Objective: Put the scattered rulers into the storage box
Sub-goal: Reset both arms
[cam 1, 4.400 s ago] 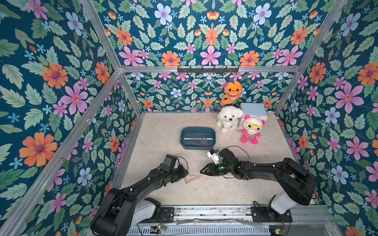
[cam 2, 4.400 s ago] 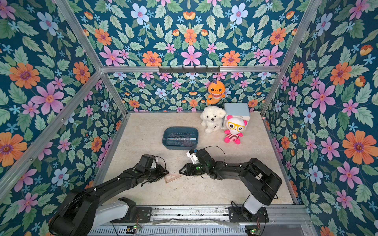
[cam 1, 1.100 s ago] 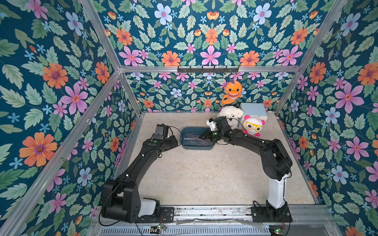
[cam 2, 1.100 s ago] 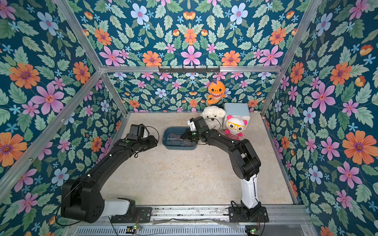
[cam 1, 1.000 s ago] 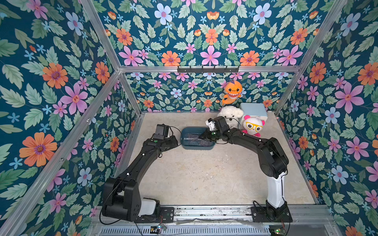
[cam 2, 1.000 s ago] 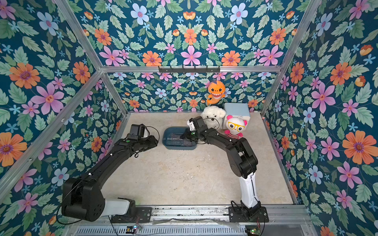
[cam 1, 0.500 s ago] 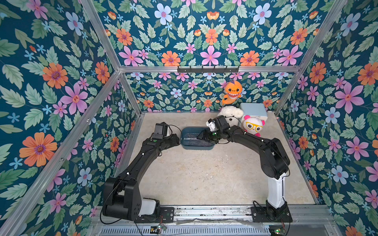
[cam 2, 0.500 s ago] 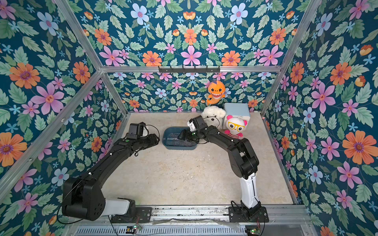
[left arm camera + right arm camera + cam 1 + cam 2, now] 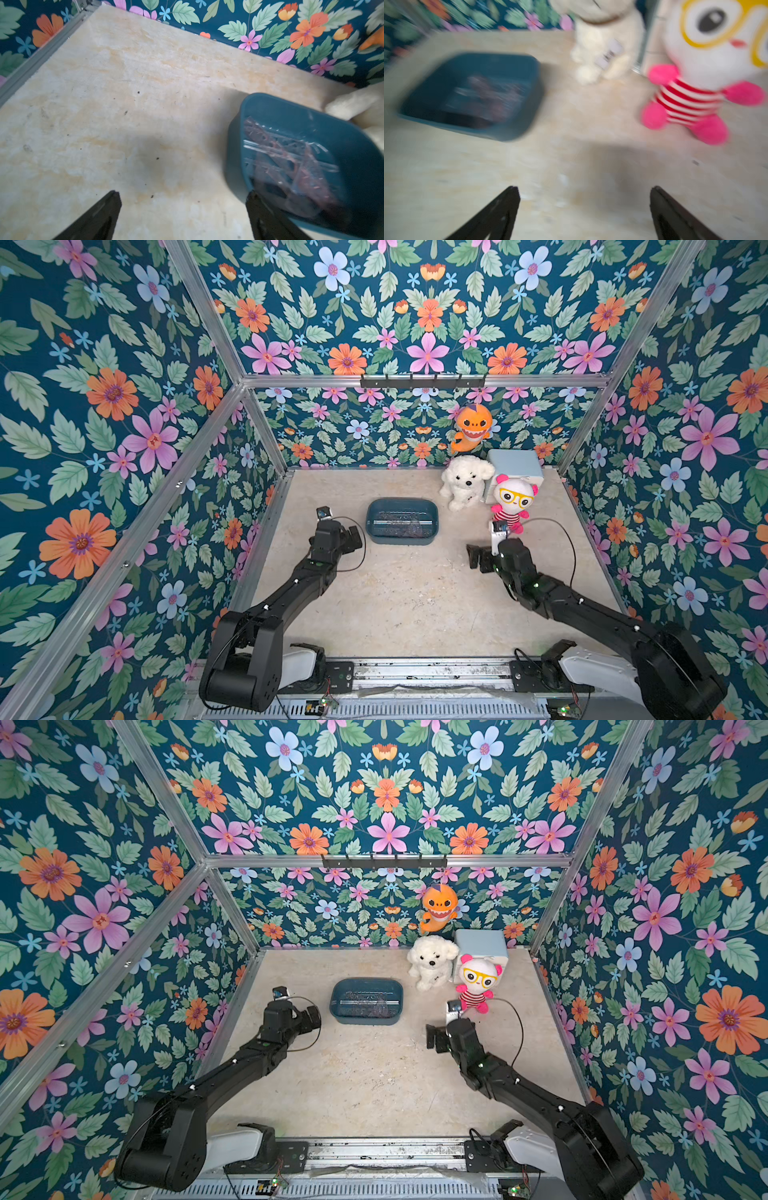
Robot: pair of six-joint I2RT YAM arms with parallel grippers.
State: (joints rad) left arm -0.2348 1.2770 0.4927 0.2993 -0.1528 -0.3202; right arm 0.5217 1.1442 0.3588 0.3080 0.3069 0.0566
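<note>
The dark teal storage box (image 9: 401,540) (image 9: 365,1021) stands at the middle back of the table, and the translucent pinkish rulers (image 9: 401,522) (image 9: 368,1003) lie piled inside it. My left gripper (image 9: 354,537) (image 9: 312,1019) hovers just left of the box, open and empty. My right gripper (image 9: 475,558) (image 9: 433,1038) is open and empty too, off the box's front right corner. In the left wrist view the box wall (image 9: 234,162) and rulers (image 9: 291,162) sit beside the open gripper (image 9: 184,193). The right wrist view is blurred: box (image 9: 519,124), rulers (image 9: 488,97), open gripper (image 9: 584,188).
A white plush dog (image 9: 465,485), a pink striped doll (image 9: 513,502) and a pale blue cube box (image 9: 517,466) crowd the back right corner. An orange plush (image 9: 471,427) hangs on the back wall. Flowered walls close in three sides.
Both grippers have opened and drawn back from the storage box. The right arm swung away toward the front right; the left backed off a little to the left.
</note>
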